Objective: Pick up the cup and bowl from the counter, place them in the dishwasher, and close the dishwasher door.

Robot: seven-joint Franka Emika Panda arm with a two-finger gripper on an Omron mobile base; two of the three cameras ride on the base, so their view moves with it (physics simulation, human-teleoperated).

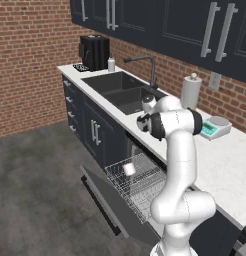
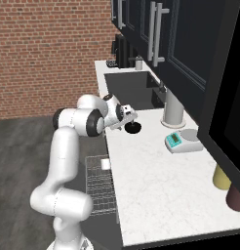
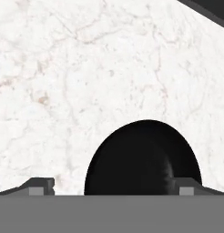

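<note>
The black bowl rests on the white counter just past the sink's near corner. My gripper hovers directly over it, jaws open and empty. In the hand view the bowl lies low in the picture between the fingertips, shifted toward the right one, on marbled counter, with the gripper wide open. The cup stands in the silver rack of the dishwasher, also seen as the cup beside the counter edge. The dishwasher door hangs folded down, open.
A dark sink with a faucet lies left of the bowl. A paper towel roll and a kitchen scale stand toward the wall. A yellow tumbler and a maroon tumbler sit at the counter's near end.
</note>
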